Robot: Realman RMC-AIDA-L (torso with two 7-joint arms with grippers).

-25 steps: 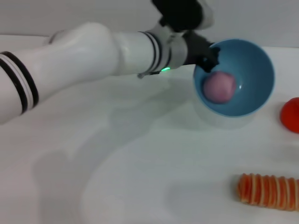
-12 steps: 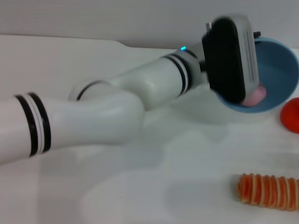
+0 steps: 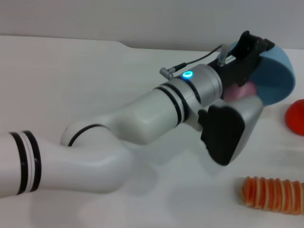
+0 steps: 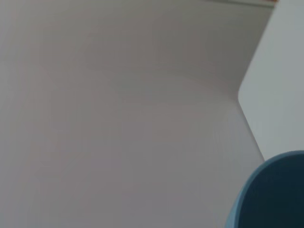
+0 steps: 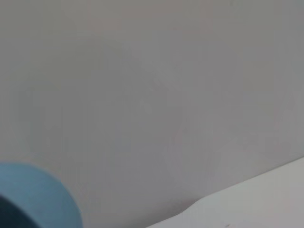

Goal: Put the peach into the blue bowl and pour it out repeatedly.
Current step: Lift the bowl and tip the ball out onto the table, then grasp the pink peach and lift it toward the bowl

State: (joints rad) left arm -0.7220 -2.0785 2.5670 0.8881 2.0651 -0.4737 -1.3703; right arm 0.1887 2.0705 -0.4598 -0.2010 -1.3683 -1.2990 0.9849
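- Head view shows the left arm (image 3: 142, 118) reaching from the desk's left edge across to the far right corner, where the left gripper (image 3: 251, 47) grips the rim of the bowl (image 3: 273, 76).
- The gripper looks clenched on the rim; its black fingers sit at the bowl's upper left edge.
- The bowl is tipped steeply onto its side, off the desk (image 3: 71, 71), but much of its darker blue inside still shows.
- Half a second ago the bowl's inside still faced the camera, and a second ago it sat nearly upright with the whole inside in view.
- The peach (image 3: 240, 91) shows only as a pink patch at the bowl's lower left, between the wrist and the bowl wall; whether it is inside the bowl cannot be told.
- A second ago the peach lay whole in the bowl's bottom.
- The wrist has rolled over: the black camera housing, earlier in front of the bowl, now hangs below the forearm.
- A red fruit (image 3: 296, 116) at the right edge and an orange ribbed thing (image 3: 271, 194) near the front right corner have not moved.
- Left wrist view shows a slice of bowl rim (image 4: 270, 194) against the wall.
- The right gripper is not seen.
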